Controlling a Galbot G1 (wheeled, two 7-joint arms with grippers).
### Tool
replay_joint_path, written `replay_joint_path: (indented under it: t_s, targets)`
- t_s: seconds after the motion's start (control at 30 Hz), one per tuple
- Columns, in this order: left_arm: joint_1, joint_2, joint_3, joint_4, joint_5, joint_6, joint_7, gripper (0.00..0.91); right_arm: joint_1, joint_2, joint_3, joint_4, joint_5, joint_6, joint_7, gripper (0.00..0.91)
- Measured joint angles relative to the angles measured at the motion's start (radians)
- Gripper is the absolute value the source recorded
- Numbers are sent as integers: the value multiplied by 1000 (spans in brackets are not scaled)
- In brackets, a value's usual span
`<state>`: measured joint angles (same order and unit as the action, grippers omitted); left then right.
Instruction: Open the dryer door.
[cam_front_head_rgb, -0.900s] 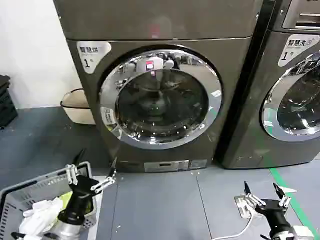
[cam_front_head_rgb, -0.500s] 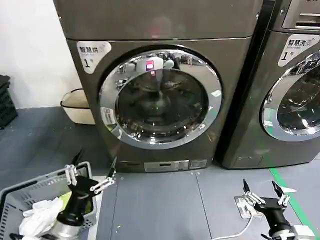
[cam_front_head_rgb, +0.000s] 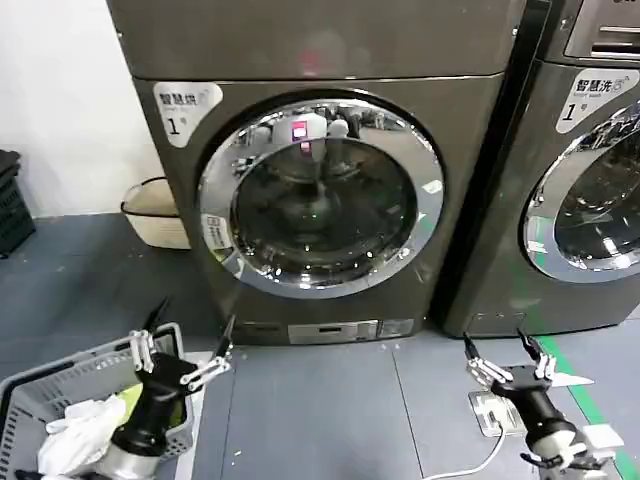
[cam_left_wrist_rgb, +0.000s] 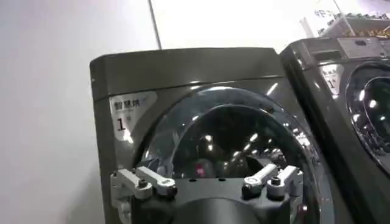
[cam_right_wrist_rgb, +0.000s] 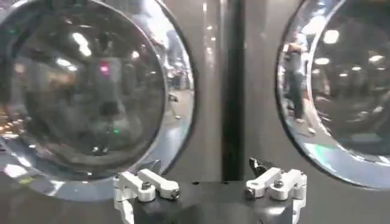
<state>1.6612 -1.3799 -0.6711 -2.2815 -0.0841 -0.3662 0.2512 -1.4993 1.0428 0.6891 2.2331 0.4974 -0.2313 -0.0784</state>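
The dryer is the dark bronze-grey machine with a white "1" badge, straight ahead. Its dryer door has a chrome ring around dark glass and sits flush with the front, closed. Low at the left, my left gripper is open above the basket, well short of the door. At the lower right my right gripper is open over the floor, below and to the right of the door. In the left wrist view the dryer door lies beyond the left gripper. The right wrist view looks past the right gripper at the dryer door.
A second machine with its own chrome-ringed door stands close on the right. A grey basket with white cloth is at the lower left. A beige basket sits beside the dryer. A white plate with a cable and green tape lie on the floor.
My right gripper has moved up and to the left toward the dryer, turning a little. The left gripper and the door have not moved.
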Motion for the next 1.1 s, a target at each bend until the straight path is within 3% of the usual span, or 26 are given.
replay_joint_path:
  t_s: [0.53, 1.1]
  targets:
    - [-5, -6, 2, -3, 20, 9, 5, 907, 404, -236, -330, -154, 105, -9, -20, 907]
    - [10, -12, 1, -15, 23, 8, 14, 907, 832, -245, -686, -323, 208, 10, -55, 907]
